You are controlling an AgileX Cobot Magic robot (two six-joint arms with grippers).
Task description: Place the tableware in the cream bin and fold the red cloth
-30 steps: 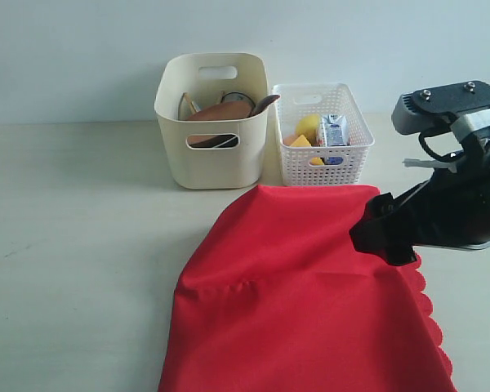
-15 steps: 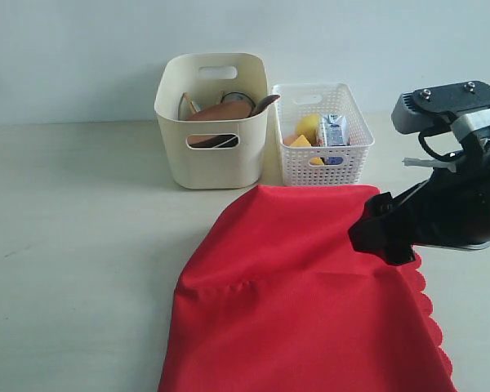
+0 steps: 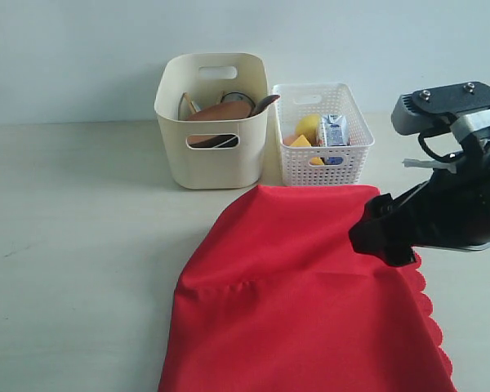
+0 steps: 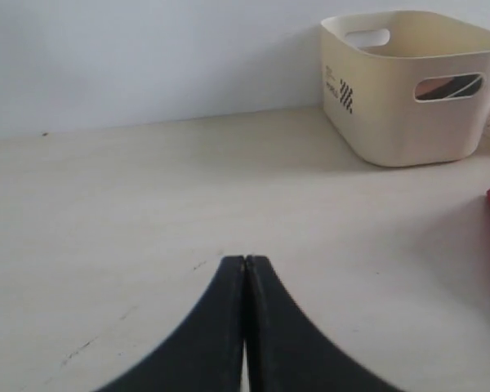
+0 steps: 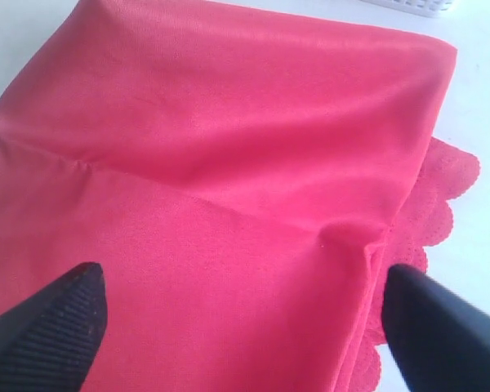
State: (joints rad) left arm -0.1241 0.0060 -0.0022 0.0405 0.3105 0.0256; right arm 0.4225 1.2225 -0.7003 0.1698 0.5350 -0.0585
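- Tableware: a brown wooden plate (image 3: 220, 112) and a brown wooden spoon (image 3: 265, 102) sit inside the tall cream plastic bin (image 3: 211, 122) at the far centre of the desk (image 3: 82, 204). No tableware shows on the desk. That part is judged done.
- Bright red fabric cloth (image 3: 302, 302): it lies on the near right of the desk. Its straight far edge lies just short of the white perforated basket (image 3: 355, 155). It appears doubled over, and the scalloped border (image 3: 429, 310) peeks out along the right side.
- Right gripper (image 3: 384, 237): jaws spread wide and holding nothing, poised over the cloth's right side close to the scalloped border.
- Left gripper (image 4: 245, 327): jaws pressed together and empty, raised over bare desk to the left, well apart from the cloth.
- Step in hand, as judged: taking the right edge for a further fold.
- Recommendations:
  - Descend squarely at the layered right edge and pinch every layer together, not the top sheet alone.
  - Lift only enough to clear the fabric, then carry it straight left.
  - Lay it edge to edge so the shallow crease across the middle does not bunch.
- Risk: a one-layer pinch would undo the existing fold.
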